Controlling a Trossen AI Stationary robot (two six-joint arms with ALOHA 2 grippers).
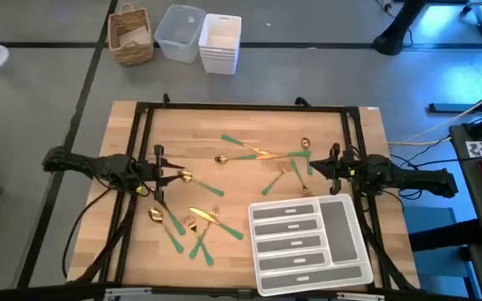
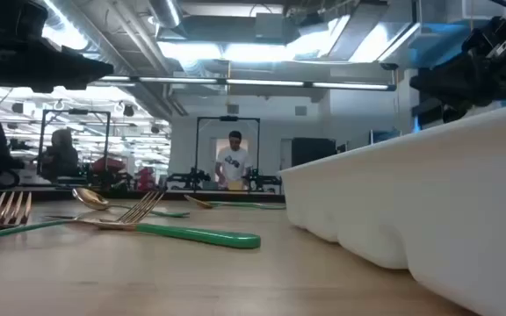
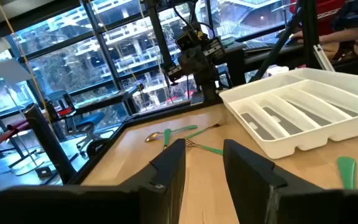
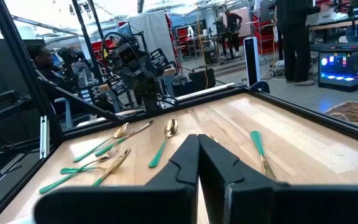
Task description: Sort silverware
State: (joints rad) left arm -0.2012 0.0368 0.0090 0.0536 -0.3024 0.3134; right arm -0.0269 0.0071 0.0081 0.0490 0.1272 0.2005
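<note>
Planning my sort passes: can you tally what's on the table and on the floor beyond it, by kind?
Silverware: about 12, loose on the wood, some overlapping
White tray: 1, empty
Wicker basket: 1
Clear bin: 1
White container stack: 1
Total: about 16

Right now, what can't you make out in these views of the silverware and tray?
- High view: in the crossed gold-headed, green-handled silverware pile, pieces overlap and are too small to separate or count.
- Low view: the white compartmented plastic tray shows only its outer wall, so its compartments are hidden.
- Left wrist view: the frame edge cuts off the tray's far end and one green handle, hiding its head.
- Right wrist view: the right gripper covers the table just ahead.
</note>
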